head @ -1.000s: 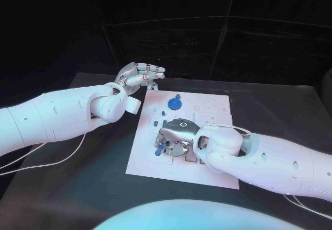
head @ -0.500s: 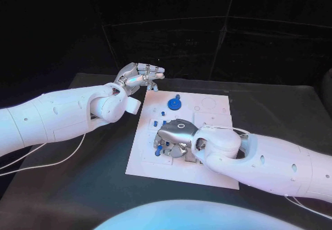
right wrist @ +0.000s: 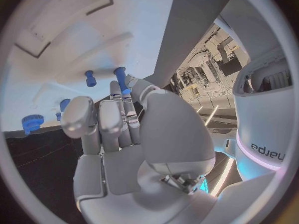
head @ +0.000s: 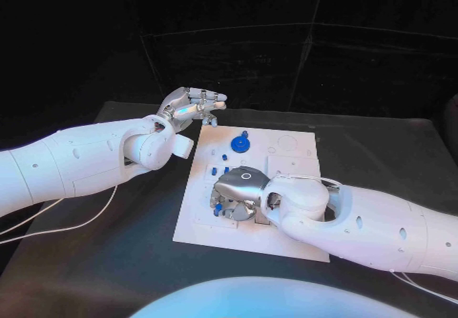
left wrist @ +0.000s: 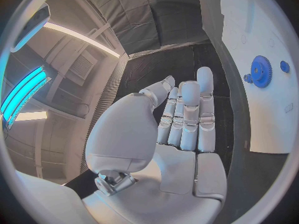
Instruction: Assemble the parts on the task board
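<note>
The white task board (head: 250, 228) lies in the middle of the black table (head: 382, 146), with a blue gear (head: 241, 143) standing near its far edge and small blue pegs (head: 213, 171) along its left side. The right hand (head: 241, 189) is down over the board's middle, its fingers (right wrist: 118, 109) bent together and a blue pin (right wrist: 121, 79) at their tips. The left hand (head: 191, 105) hovers off the board's far left corner, fingers (left wrist: 187, 114) straight and side by side, holding nothing.

The right hand (head: 243, 189) hides perhaps several parts on the task board (head: 286, 232).
</note>
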